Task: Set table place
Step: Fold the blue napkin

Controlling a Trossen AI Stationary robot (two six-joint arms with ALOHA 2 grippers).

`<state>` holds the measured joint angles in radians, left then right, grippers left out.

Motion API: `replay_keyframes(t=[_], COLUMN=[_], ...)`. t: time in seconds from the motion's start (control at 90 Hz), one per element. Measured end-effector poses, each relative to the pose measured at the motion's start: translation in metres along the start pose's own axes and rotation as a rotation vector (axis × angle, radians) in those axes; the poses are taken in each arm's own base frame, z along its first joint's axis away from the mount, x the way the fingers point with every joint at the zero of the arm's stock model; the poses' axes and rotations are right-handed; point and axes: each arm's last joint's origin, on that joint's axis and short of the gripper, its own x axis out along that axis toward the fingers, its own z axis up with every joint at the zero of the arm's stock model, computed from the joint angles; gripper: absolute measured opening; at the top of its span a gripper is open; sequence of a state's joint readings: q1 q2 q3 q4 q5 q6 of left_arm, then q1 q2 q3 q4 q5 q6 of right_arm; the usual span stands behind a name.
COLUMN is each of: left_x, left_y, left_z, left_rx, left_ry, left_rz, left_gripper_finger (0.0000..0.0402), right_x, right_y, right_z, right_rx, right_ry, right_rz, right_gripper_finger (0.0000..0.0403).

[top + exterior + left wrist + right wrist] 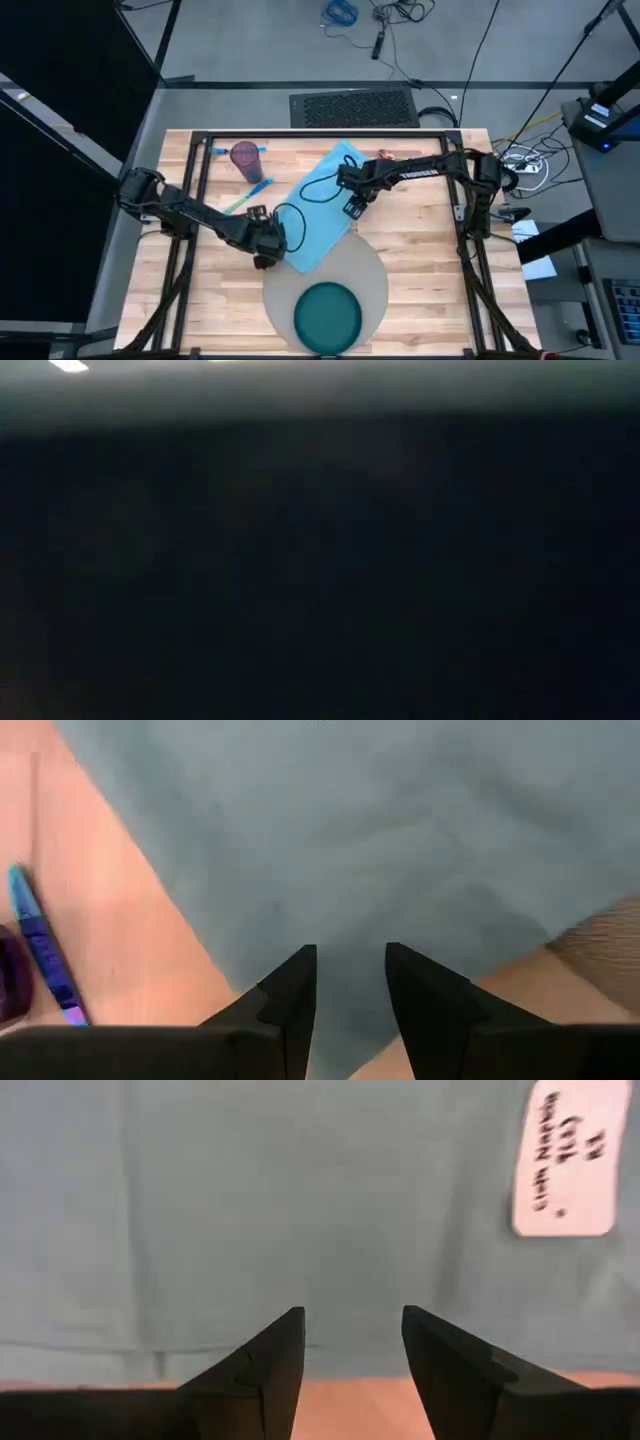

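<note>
Hovering low over the light blue cloth napkin [322, 208], both grippers sit with fingers parted and nothing held. Left gripper [268, 243] is at the napkin's near-left edge in the high view; its wrist view shows the two dark fingers [290, 995] a small gap apart, above blue cloth where it meets the wood surface [420, 250]. Right gripper [353, 207] is over the napkin's right edge; its wrist view shows fingers [270, 1365] a bit wider apart, napkin filling the frame, bare wood just at the fingertips. A white label [566, 1158] with handwriting lies on the napkin in that view. The napkin lies flat and diagonal across the middle of the surface, its near corner overlapping the top-left rim of the round grey placemat [372, 270]. Placemat sits at the near-centre edge of the surface, dark teal plate [328, 315] on it, toward its near side. A purple cup [246, 157] stands at the far left, apart from the napkin, with blue utensils [256, 188] beside it; a blue-purple utensil handle [42, 950] also shows in the left wrist view. Thin black cables loop over the napkin. Low view is dark, nothing readable.
</note>
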<state>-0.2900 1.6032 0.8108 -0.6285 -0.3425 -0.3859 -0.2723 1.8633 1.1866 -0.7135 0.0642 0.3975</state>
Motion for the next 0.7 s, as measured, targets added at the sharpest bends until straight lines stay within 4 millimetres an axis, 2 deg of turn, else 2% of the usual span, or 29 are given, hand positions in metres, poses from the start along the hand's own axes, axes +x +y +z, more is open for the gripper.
replay_keyframes(t=[0.256,0.522,0.7], left_x=[-0.002,0.007,0.009], left_y=[-0.009,-0.017,-0.018], left_z=[0.001,0.004,0.003], left_rx=[0.012,0.02,-0.001], left_ry=[-0.041,-0.043,-0.033], left_rz=[-0.033,-0.047,-0.052], left_gripper_finger=[0.0109,0.0109,0.0109], right_x=[0.001,0.022,0.025], right_y=[-0.007,-0.01,-0.01], right_z=[0.007,0.01,0.014], right_rx=[0.014,0.008,-0.006], right_ry=[-0.033,0.008,-0.025], right_rz=[0.025,0.013,0.029], right_gripper_finger=[0.0157,0.0157,0.0157])
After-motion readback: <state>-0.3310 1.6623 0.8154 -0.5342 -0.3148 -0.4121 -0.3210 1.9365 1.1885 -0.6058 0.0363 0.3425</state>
